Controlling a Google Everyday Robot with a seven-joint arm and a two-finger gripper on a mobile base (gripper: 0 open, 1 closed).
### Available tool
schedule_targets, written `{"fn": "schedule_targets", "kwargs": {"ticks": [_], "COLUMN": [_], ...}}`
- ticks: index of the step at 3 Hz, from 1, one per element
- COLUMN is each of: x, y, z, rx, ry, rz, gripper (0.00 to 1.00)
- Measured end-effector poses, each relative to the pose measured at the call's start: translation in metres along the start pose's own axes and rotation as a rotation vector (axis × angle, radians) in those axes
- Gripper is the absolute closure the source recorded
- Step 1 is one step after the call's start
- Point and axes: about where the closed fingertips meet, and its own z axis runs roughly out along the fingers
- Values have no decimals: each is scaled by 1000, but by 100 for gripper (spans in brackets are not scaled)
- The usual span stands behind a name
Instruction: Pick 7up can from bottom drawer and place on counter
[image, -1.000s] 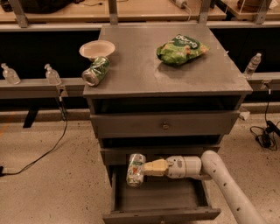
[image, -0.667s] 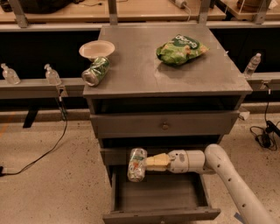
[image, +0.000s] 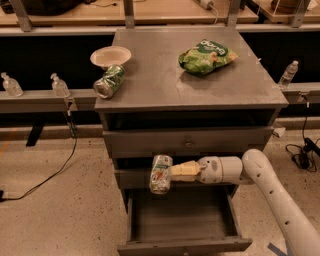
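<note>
The 7up can, whitish with green patches, hangs upright in the air in front of the middle drawer, above the open bottom drawer. My gripper reaches in from the right on a white arm and is shut on the can's side. The drawer tray below shows nothing inside. The counter, the cabinet's flat grey top, lies well above the can.
On the counter lie a dented green can on its side, a white paper bowl at the left and a green chip bag at the right. Small bottles stand on a rail to the left. Cables trail on the floor.
The gripper has lifted the can upward from just above the bottom drawer to the height of the middle drawer front.
</note>
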Motion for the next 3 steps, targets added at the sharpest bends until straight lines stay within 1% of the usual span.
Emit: {"fn": "schedule_targets", "kwargs": {"ticks": [2,3], "x": [33,57], "y": [-62,-96], "z": [3,-4], "rx": [-81,-103], "ry": [-48,-49], "rz": [-54,-55], "gripper": [100,100]}}
